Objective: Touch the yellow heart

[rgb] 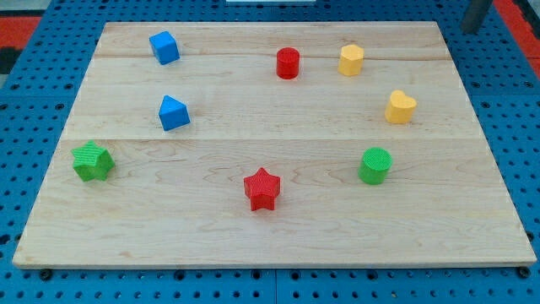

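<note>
Sitting at the frame's right, the yellow heart (401,107) lies on the wooden board (253,228); its pointed end seems to face right, though I cannot tell for sure. A yellow hexagonal block (351,60) stands up-left of it, a green cylinder (375,165) below, a red cylinder (288,62) farther left. My tip shows.

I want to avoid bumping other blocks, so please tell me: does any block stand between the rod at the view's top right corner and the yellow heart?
Nothing visible does. My tip itself is visible; the rod shows at the view's top right corner, off the board. The yellow heart lies below and left of it, with bare wood between. The yellow hexagonal block sits left of that line.
</note>
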Available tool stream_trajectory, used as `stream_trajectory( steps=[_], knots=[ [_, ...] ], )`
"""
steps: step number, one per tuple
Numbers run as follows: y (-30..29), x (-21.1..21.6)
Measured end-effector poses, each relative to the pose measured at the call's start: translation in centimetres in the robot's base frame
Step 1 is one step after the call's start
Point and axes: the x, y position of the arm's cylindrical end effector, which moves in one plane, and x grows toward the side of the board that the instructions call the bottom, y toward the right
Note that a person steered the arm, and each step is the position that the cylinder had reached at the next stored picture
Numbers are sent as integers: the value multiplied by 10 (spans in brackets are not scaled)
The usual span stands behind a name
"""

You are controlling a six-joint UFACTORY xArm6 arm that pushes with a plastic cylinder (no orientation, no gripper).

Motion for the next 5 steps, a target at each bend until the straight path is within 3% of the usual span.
stream_trajectory(
  steps=[2,4,5],
  knots=[
    [-55,107],
    [-42,141],
    [-79,174]
  ],
)
